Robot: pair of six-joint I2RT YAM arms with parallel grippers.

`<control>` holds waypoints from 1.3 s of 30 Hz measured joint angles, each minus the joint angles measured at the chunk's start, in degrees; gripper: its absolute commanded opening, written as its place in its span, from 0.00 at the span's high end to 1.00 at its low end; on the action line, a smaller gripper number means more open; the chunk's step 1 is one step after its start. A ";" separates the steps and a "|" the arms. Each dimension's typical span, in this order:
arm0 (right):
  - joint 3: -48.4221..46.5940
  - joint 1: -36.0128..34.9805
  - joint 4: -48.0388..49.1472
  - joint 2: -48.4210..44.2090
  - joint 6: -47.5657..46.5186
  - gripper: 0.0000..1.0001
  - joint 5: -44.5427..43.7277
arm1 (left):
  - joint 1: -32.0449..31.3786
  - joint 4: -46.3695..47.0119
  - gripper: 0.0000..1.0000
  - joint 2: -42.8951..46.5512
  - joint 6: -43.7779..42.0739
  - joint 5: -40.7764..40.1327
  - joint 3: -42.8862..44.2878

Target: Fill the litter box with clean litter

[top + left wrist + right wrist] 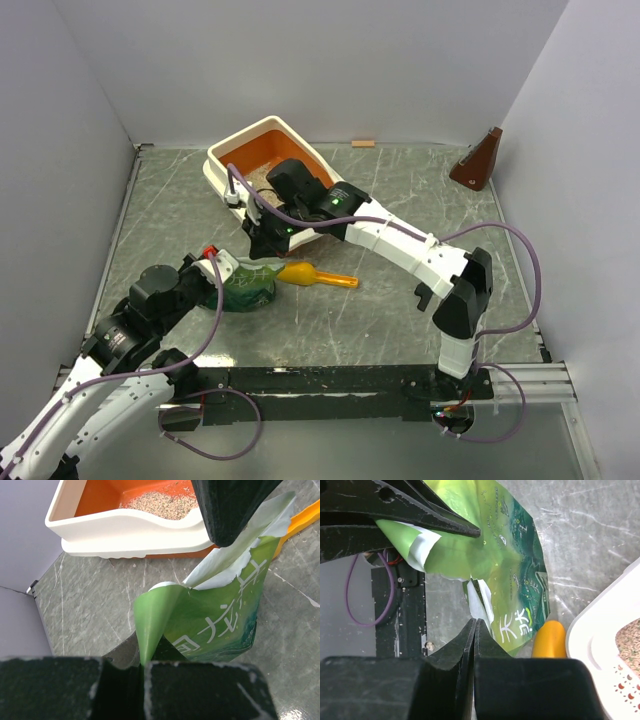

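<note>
The litter box [262,127] stands on the tabletop [380,320] at the far side, a little left of the middle, with one corner turned toward the arms. Inside its orange walls the clean litter [160,502] lies as a shallow, grainy grey-beige layer. From the top view the right arm covers much of the box.

The box lies beyond both pairs of fingers and touches neither. In the left wrist view it is past the green bag [215,625], with a bare strip of tabletop between them. In the right wrist view its cream rim with the small slots is at the right edge, beside the fingers and apart from them.

The left fingers [150,672] are pressed together and pinch a folded edge of the green bag. The bag is crinkled, and its torn top shows the white inner side.

The right arm reaches across the tabletop to the left. The right fingers [479,640] are also pressed together. The tips meet at the torn white edge of the bag and they seem to pinch it, but the contact is not fully clear. The bag hangs between the two pairs of fingers, near the box and in front of it.

A yellow-orange scoop [318,277] lies flat on the tabletop just beside the bag, on its right.
</note>
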State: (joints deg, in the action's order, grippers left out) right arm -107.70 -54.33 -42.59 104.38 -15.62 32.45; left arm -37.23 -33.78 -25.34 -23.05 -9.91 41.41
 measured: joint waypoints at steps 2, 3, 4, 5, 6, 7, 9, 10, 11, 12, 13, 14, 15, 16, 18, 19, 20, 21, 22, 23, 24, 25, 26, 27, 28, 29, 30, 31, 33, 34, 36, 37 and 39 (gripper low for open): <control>0.00 0.00 0.00 0.26 0.48 1.00 0.17 | 0.00 -0.02 0.99 0.00 0.02 0.00 0.00; 0.00 0.00 0.02 0.42 0.68 1.00 0.35 | 0.00 -0.02 0.99 -0.02 0.02 0.00 0.00; 0.00 -0.02 0.02 0.52 0.81 1.00 0.50 | 0.00 -0.02 0.99 -0.04 0.02 0.00 0.00; 0.02 0.00 0.02 0.66 1.03 1.00 0.81 | 0.00 0.00 0.99 -0.09 0.02 0.00 0.00; 0.02 0.00 0.04 0.74 1.11 1.00 1.03 | 0.00 0.00 0.99 -0.17 0.02 0.00 0.00; 0.04 0.00 0.09 0.76 1.25 1.00 1.22 | 0.00 0.00 0.99 -0.20 0.02 0.00 0.00; 0.07 0.00 0.17 0.79 1.49 1.00 1.55 | 0.00 0.02 0.99 -0.31 0.02 0.00 0.00; 0.07 -0.02 0.22 0.79 1.51 1.00 1.64 | 0.00 0.04 0.99 -0.33 0.02 0.00 0.00; 0.07 -0.02 0.26 0.81 1.68 1.00 1.73 | 0.00 0.04 0.99 -0.37 0.02 0.00 0.00; 0.13 0.00 0.48 0.85 1.79 1.00 1.75 | 0.00 0.04 0.99 -0.37 0.04 0.00 0.00; 0.17 0.00 0.74 0.92 1.95 1.00 1.79 | 0.00 0.04 0.99 -0.39 0.02 0.00 0.00; 0.28 -0.02 1.07 0.98 2.19 1.00 1.86 | 0.00 0.04 0.99 -0.39 0.04 0.00 0.00; 0.50 -0.02 1.44 1.05 2.38 1.00 1.95 | 0.00 0.04 0.99 -0.39 0.04 0.00 0.00; 0.68 -0.02 1.64 1.18 2.60 1.00 2.08 | 0.00 0.07 0.99 -0.42 0.02 0.00 0.00; 1.25 -0.02 2.36 1.53 2.93 1.00 2.21 | 0.00 0.07 0.99 -0.42 0.04 0.00 0.00; 1.38 0.00 2.62 1.84 3.13 1.00 2.16 | 0.00 0.07 0.99 -0.44 0.04 0.00 0.00; 1.66 -0.02 3.04 2.12 3.34 1.00 2.10 | 0.00 0.07 0.99 -0.46 0.04 0.00 0.00; 1.97 -0.02 3.32 2.32 3.56 1.00 2.03 | 0.00 0.09 0.99 -0.50 0.04 0.00 0.00; 2.21 0.00 3.54 2.62 3.85 1.00 1.90 | 0.00 0.11 0.99 -0.57 0.04 0.00 0.00; 2.45 -0.02 3.93 2.91 4.11 1.00 1.68 | 0.00 0.13 0.99 -0.63 0.04 0.00 0.00; 2.78 0.00 4.44 3.23 4.33 1.00 1.42 | 0.00 0.13 0.99 -0.70 0.04 0.00 0.00; 2.95 0.00 4.63 3.50 4.57 1.00 1.01 | 0.00 0.11 0.99 -0.74 0.04 0.00 0.00; 3.06 -0.02 4.96 3.74 4.76 1.00 0.46 | 0.00 0.11 0.99 -0.74 0.02 0.00 0.00; 3.10 -0.02 5.25 3.91 5.03 1.00 -0.02 | 0.00 0.11 0.99 -0.74 0.02 0.00 0.00; 3.13 -0.02 5.64 4.20 5.25 1.00 -0.61 | 0.00 0.11 0.99 -0.74 0.02 0.00 0.00; 3.13 -0.02 5.95 4.42 5.42 1.00 -1.09 | 0.00 0.11 0.99 -0.79 0.02 -0.04 0.00; 3.13 -0.04 6.03 4.57 5.57 1.00 -1.53 | 0.00 0.13 0.99 -0.90 0.00 -0.09 0.00; 3.13 -0.09 6.01 4.76 5.66 1.00 -1.88 | 0.00 0.20 0.99 -1.16 0.00 -0.20 0.00; 3.13 -0.15 6.12 4.92 5.73 1.00 -2.93 | -0.02 0.68 0.99 -1.84 0.00 -0.48 0.00; 3.13 -0.17 6.21 4.96 5.70 1.00 -3.54 | -0.02 1.07 0.99 -2.29 0.02 -0.55 0.00; 3.13 -0.17 6.19 5.07 5.49 1.00 -4.46 | -0.02 1.81 0.99 -3.30 0.07 -0.72 0.00; 3.13 -0.17 6.16 5.18 5.14 1.00 -4.70 | -0.02 2.19 0.99 -3.76 0.09 -0.83 0.02; 3.19 -0.17 6.03 5.55 4.09 1.00 -4.81 | 0.00 3.13 0.99 -4.96 0.24 -1.07 0.04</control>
State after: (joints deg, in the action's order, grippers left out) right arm -104.51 -54.50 -36.56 109.93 -11.53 27.64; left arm -37.23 -30.65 -30.30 -22.81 -10.98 41.45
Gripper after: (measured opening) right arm 0.007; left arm 0.021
